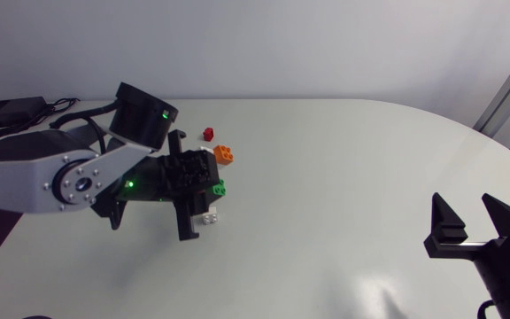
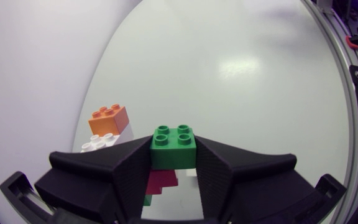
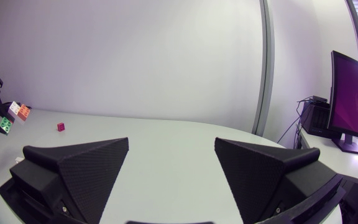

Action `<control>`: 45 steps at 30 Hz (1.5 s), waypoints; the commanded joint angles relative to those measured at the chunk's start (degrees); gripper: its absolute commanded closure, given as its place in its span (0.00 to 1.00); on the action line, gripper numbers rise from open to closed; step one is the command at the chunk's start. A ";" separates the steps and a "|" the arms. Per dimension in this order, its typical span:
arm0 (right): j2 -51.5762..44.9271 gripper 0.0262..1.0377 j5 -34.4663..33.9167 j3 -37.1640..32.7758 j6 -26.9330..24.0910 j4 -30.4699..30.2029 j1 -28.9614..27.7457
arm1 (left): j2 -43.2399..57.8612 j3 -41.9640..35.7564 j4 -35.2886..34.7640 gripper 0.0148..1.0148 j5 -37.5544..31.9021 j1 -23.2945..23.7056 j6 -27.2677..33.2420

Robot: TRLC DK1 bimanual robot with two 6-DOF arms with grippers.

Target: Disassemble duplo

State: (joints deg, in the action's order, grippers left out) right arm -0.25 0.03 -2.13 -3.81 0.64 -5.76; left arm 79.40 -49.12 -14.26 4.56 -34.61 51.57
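Left gripper (image 2: 174,163): clamped on green brick (image 2: 174,144) | right gripper (image 3: 169,165): fingers wide apart, near right of table (image 1: 343,177) | orange brick (image 1: 223,154), red brick (image 1: 209,134): just beyond left gripper.

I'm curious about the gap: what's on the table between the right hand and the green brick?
Nothing: the head view shows bare table between the right hand and the green brick.
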 commanded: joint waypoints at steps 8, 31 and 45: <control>0.60 0.04 -0.38 2.22 -1.28 -0.47 -0.57 | -6.27 1.66 -3.14 0.75 0.45 -14.08 -7.71; 0.69 0.04 -16.91 2.31 -14.29 4.72 6.11 | -6.09 6.14 6.97 0.64 6.87 -5.20 -15.27; 0.69 0.04 -16.73 2.39 -18.33 4.28 7.43 | 16.05 -2.12 12.06 0.59 1.24 -1.25 -18.52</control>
State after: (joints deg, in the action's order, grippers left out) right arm -0.19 -16.12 -2.11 -20.67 4.62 1.19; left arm 92.33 -48.05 -2.90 7.03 -36.05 35.14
